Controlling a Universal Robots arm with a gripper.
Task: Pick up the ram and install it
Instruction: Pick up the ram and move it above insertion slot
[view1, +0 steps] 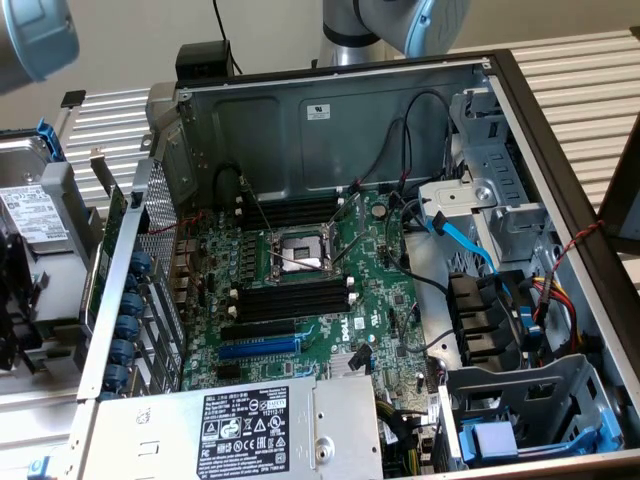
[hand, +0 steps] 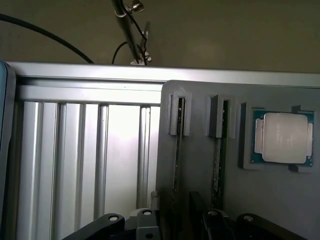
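Ram (hand: 177, 150): on edge in a slot of the grey holder (hand: 280, 200), second stick (hand: 218, 150) beside it.
Gripper (hand: 175, 225): jaws spread, one each side of the ram.
Surface: ribbed metal table (hand: 90, 160).
Room: plain beige wall (hand: 225, 35) behind.

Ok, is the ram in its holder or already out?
In. The ram stands on edge in a groove of the grey holder, with the open claw at one end of it.

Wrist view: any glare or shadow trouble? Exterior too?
Wrist view: the ribbed metal table glares white, the ram sticks sit dark in their gray tray slots; exterior view: even light, no glare on the motherboard.
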